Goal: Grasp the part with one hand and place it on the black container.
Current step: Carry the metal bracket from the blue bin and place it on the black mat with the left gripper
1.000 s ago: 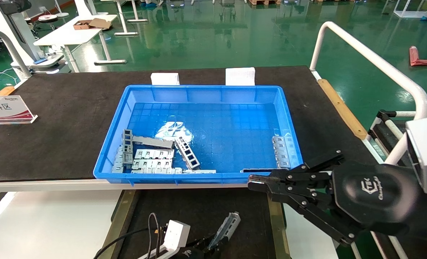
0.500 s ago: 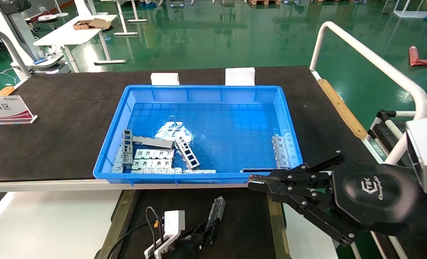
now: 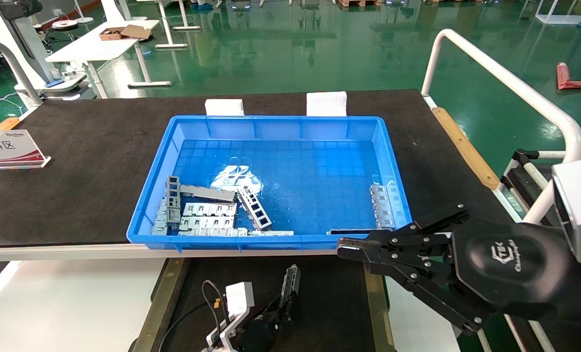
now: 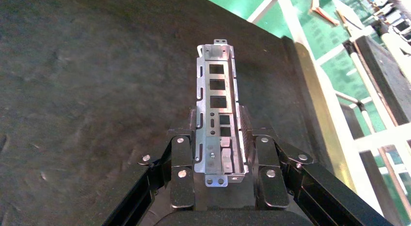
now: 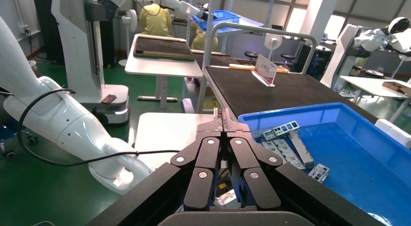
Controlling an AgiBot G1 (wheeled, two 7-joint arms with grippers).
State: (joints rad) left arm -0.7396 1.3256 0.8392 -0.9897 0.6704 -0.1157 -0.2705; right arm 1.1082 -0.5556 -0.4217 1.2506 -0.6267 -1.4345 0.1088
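Note:
My left gripper (image 3: 283,308) is shut on the part (image 3: 289,281), a narrow silver-grey metal channel with rectangular cutouts. It holds the part over the black container (image 3: 329,303), the felt-like tray with brass-coloured rails at the front. In the left wrist view the part (image 4: 216,104) sticks out from between the fingers (image 4: 264,163) above the black felt (image 4: 87,90); I cannot tell whether it touches the felt. My right gripper (image 3: 342,252) is shut and empty, hovering at the blue bin's front right corner; it also shows in the right wrist view (image 5: 223,114).
A blue plastic bin (image 3: 271,127) on the black table holds several silver parts at its front left (image 3: 202,215) and one at its right wall (image 3: 383,205). A sign stand (image 3: 7,149) sits at the far left. A white rail (image 3: 505,83) runs along the right.
My left gripper has moved forward and left over the black container with the part, which now stands more upright in the head view. The right arm has not moved.

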